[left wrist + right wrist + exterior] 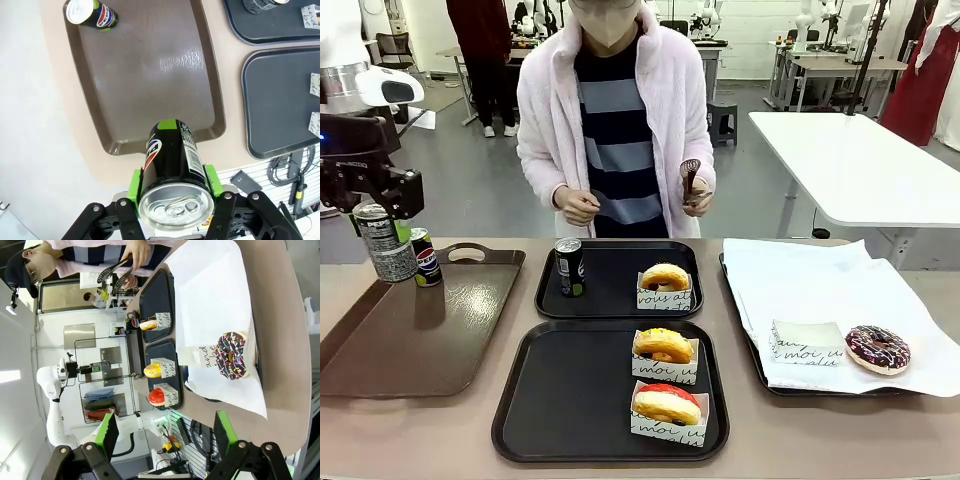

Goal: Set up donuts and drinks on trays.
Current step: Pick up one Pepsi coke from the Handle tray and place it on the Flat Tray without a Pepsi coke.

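left gripper [172, 181] clamped on can [172, 155], held above brown tray [420, 345] edge, near pepsi can [424, 258] standing there. right gripper [166, 435] fingers apart, empty. near tray [570, 400]: two donuts [664, 345]. far tray [615, 262]: black can [570, 266], donut [665, 277].

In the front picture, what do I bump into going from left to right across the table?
Grey can in the left gripper → Pepsi can on the brown tray → black can on the far black tray → empty paper sleeve → chocolate-sprinkle donut.
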`<action>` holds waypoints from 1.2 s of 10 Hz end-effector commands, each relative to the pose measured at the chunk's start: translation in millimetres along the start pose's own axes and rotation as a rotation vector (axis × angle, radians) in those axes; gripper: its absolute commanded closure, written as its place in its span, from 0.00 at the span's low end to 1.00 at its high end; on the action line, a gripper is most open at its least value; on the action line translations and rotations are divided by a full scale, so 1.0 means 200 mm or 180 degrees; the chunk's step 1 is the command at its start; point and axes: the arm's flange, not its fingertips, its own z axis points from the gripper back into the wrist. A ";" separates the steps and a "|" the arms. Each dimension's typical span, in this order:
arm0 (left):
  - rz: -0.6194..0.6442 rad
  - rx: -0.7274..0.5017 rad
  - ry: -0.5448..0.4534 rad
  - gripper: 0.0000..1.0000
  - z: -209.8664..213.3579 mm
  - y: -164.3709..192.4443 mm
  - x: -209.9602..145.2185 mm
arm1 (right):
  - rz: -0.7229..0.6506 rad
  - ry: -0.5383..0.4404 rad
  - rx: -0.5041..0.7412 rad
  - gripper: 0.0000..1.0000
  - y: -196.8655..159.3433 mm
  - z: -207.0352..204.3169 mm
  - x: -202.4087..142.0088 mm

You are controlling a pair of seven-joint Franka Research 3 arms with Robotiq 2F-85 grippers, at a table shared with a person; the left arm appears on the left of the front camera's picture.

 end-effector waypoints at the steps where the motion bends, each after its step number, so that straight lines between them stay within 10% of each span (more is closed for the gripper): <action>1: -0.0002 0.0003 0.0021 0.97 0.01 -0.02 0.03 | 0.0032 -0.0022 0.0048 0.00 0.00 0.00 0.00; 3: -0.0002 0.0003 0.0021 0.97 0.01 -0.02 0.03 | 0.0032 -0.0022 0.0048 0.00 0.00 0.00 0.00; 4: -0.0017 0.0005 0.0041 0.42 -0.02 -0.01 0.02 | 0.0032 -0.0022 0.0048 0.00 0.00 0.00 0.00; 8: -0.0999 -0.0718 0.0176 0.42 -0.20 -0.72 -0.35 | 0.0032 -0.0022 0.0048 0.00 0.00 0.00 0.00; 12: -0.1233 -0.0784 0.0155 0.42 -0.42 -1.04 -0.46 | 0.0032 -0.0022 0.0048 0.00 0.00 0.00 0.00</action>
